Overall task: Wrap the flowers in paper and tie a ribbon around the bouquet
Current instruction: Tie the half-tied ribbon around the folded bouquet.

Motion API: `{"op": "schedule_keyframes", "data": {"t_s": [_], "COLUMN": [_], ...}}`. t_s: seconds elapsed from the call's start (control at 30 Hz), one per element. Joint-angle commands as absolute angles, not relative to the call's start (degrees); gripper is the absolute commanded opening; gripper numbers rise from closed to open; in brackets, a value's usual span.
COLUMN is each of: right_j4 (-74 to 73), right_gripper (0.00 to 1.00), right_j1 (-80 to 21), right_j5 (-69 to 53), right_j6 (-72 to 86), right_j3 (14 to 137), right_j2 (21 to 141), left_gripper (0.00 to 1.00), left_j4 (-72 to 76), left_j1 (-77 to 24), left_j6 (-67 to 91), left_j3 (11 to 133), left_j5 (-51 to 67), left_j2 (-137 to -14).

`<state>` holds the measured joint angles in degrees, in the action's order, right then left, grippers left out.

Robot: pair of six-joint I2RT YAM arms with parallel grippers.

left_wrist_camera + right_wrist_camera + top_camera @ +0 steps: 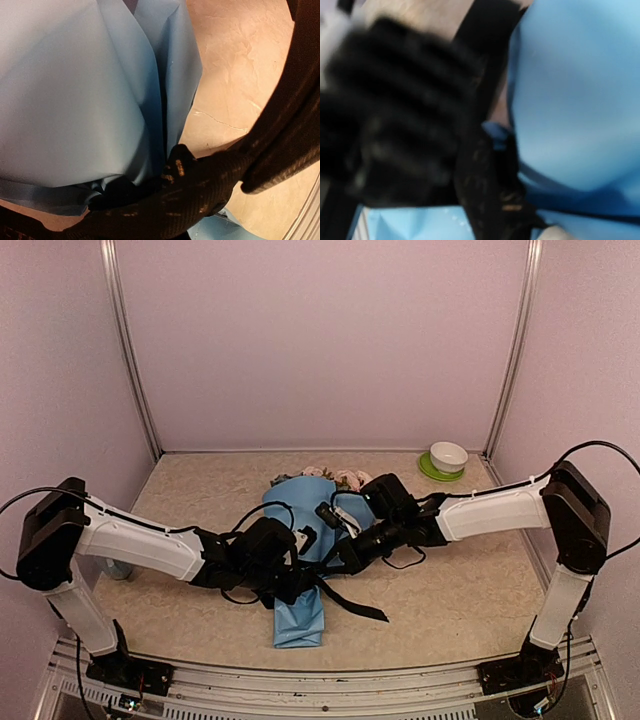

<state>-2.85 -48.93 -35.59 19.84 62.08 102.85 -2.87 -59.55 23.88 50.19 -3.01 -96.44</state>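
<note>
Beige marbled bench: pale lilac walls on three sides; metal rail along the near edge; bare surface open at far left and near right.
Left end effector: jaws together; at the left flank of the light blue paper-cone bouquet, mid-length; any pinch hidden.
Bouquet: centre of bench; narrow end close to the rail; pale pink and blue-grey flowers at the far end.
Flat black woven ribbon: cinched round the cone's waist; tail trailing right.
Right end effector: jaws together; at the cone's right flank beside the ribbon.
White bowl on green plate: far right corner, well apart.
</note>
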Motion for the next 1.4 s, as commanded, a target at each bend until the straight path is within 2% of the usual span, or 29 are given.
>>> {"op": "schedule_keyframes", "data": {"t_s": [0.0, 0.17, 0.43, 0.57, 0.73, 0.9, 1.1, 1.37], "right_j4": [-0.66, 1.47, -5.11, -8.28, -11.38, -13.81, -13.45, -11.07], "right_gripper": [0.07, 0.23, 0.37, 0.47, 0.46, 0.26, 0.19, 0.15], "right_j1": [-49.64, -48.67, -46.41, -44.26, -42.54, -42.18, -44.07, -44.73], "right_j5": [-39.92, -41.37, -38.65, -34.97, -32.30, -31.90, -38.28, -42.55], "right_j6": [21.77, 22.41, 18.72, 17.02, 14.11, 11.50, 9.58, 9.58], "right_j3": [60.69, 60.56, 62.73, 64.03, 68.41, 72.59, 73.40, 71.71], "right_j2": [101.82, 100.59, 99.90, 98.87, 101.45, 107.79, 111.82, 111.98], "left_gripper": [0.00, 0.01, 0.05, 0.06, 0.06, 0.06, 0.06, 0.07], "left_j4": [-0.23, -0.66, -1.45, -1.66, -1.80, -1.94, -1.68, -1.66], "left_j1": [-58.89, -58.76, -58.05, -57.93, -57.75, -57.68, -57.74, -57.74], "left_j6": [23.33, 23.12, 22.87, 22.86, 22.84, 22.85, 22.83, 22.63], "left_j3": [50.77, 50.37, 51.02, 50.93, 50.75, 50.94, 50.80, 50.78], "left_j5": [-2.81, -3.38, -3.12, -2.93, -2.56, -2.27, -2.27, -2.26], "left_j2": [-95.14, -94.09, -96.34, -96.97, -97.57, -97.82, -97.26, -97.18]}}
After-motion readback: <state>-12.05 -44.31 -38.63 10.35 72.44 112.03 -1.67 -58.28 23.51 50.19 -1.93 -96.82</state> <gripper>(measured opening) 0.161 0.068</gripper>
